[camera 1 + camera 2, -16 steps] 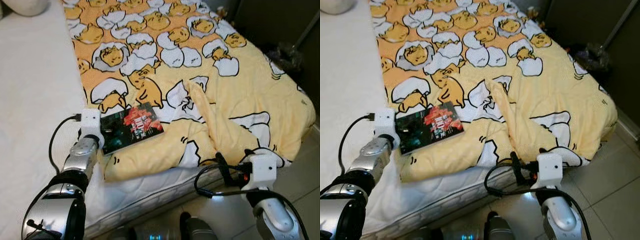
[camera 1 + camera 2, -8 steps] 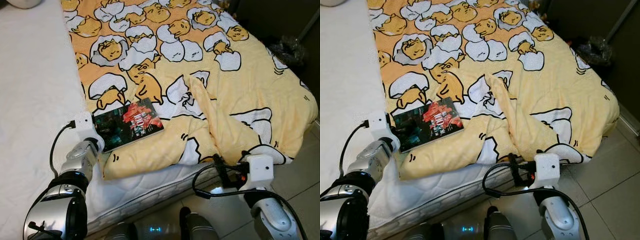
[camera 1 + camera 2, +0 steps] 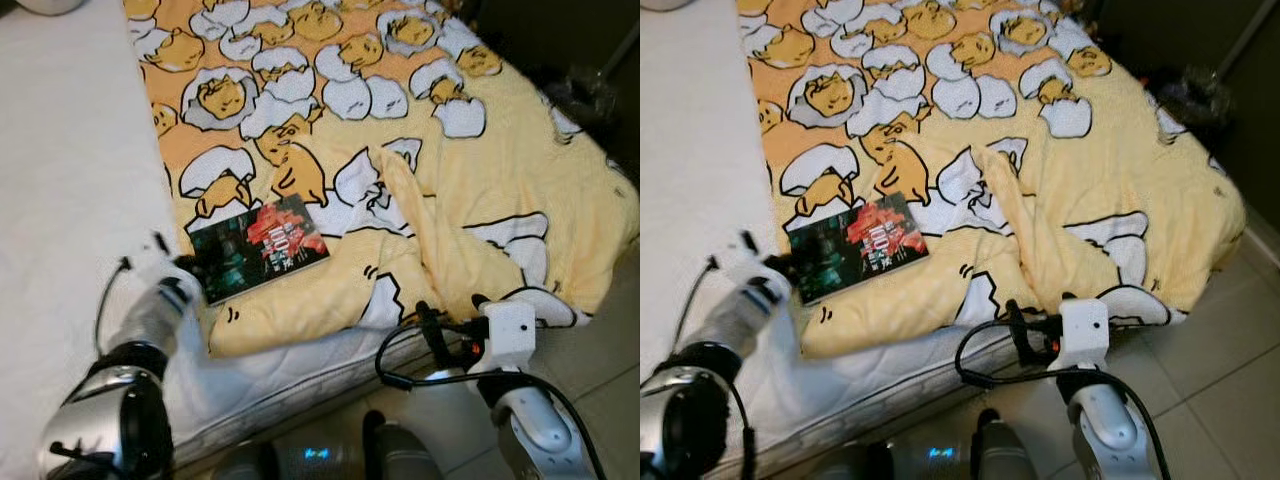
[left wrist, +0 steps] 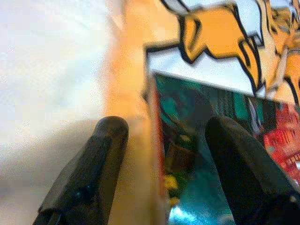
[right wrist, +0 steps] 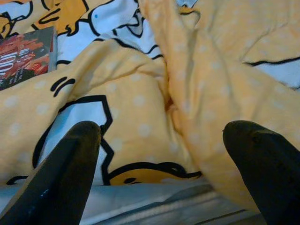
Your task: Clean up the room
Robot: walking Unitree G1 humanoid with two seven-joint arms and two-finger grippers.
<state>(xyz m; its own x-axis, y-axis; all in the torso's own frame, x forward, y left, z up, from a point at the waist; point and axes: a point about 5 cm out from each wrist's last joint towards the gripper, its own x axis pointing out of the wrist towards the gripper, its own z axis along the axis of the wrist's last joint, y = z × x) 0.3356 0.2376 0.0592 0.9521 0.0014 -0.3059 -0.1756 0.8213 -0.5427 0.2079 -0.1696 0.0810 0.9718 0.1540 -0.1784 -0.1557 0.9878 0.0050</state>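
Observation:
A book (image 3: 260,250) with a dark green and red cover lies flat on the yellow egg-print blanket (image 3: 480,170), near the bed's front left. My left gripper (image 4: 166,126) is open at the book's left edge. One finger is over the cover (image 4: 201,154) and the other is over the blanket beside it. The left arm (image 3: 150,320) looks blurred in the eye views. My right gripper (image 5: 164,131) is open and holds nothing. It hangs low at the bed's front edge (image 3: 450,312), facing a raised fold of the blanket.
The bare white mattress (image 3: 70,180) takes up the bed's left side. A tiled floor (image 3: 600,370) runs along the front and right of the bed. A dark bag (image 3: 585,95) stands by the far right corner. Cables loop off both wrists.
My left arm has shifted slightly left at the book's edge and is now motion-blurred. The right gripper has edged left and closer to the bed's front. The book has stayed put.

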